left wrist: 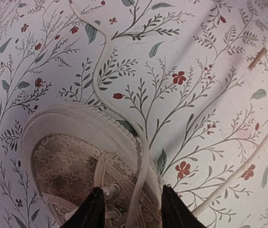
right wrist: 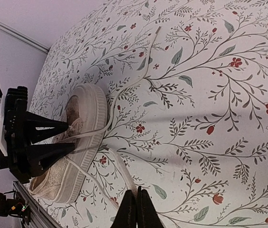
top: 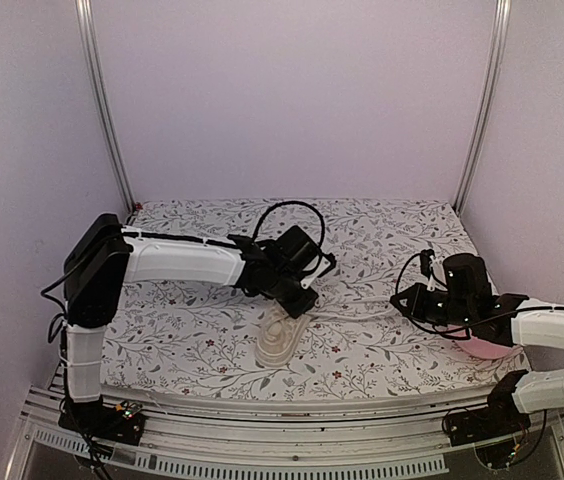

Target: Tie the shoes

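The cream shoe [top: 280,340] lies on the flowered cloth, toe toward the near edge. My left gripper [top: 300,298] is down on its lace area. In the left wrist view the left gripper [left wrist: 134,209] has its jaws partly closed across the shoe [left wrist: 77,137]'s side rim, one finger [left wrist: 93,211] on an eyelet, the other at the sole's edge, a lace [left wrist: 142,185] running between them. My right gripper [right wrist: 136,204], further right on the cloth, is shut on the other lace [right wrist: 119,166], which stretches back to the shoe [right wrist: 91,109].
A pink plate [top: 487,348] lies under my right arm near the front right corner. A loose lace [left wrist: 100,52] snakes over the cloth beyond the shoe, its tip [left wrist: 257,57] lying toward the far edge. White walls close in the cloth on three sides.
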